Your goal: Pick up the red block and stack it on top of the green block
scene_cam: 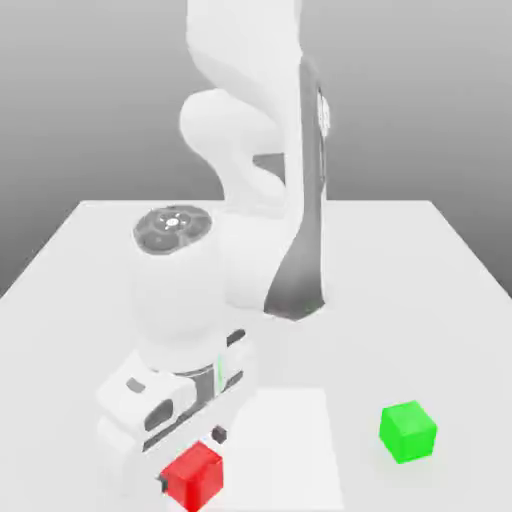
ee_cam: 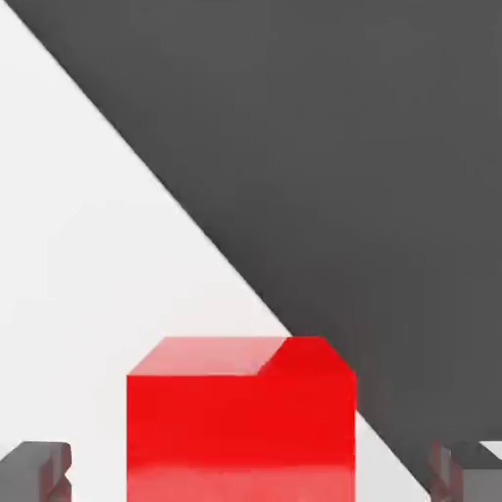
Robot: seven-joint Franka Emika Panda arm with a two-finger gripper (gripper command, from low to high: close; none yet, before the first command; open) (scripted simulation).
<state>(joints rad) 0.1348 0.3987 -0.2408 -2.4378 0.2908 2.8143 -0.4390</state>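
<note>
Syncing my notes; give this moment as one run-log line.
gripper: open around red block | green block: apart | stack: not yet

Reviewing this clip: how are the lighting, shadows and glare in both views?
Exterior view: bright, washed-out light; the white arm nearly blends into the pale table, and the green block casts no distinct shadow. Hand view: a paler, glossy-looking patch lies across part of the red block's upper face, and a lighter band runs low on its front face.
</note>
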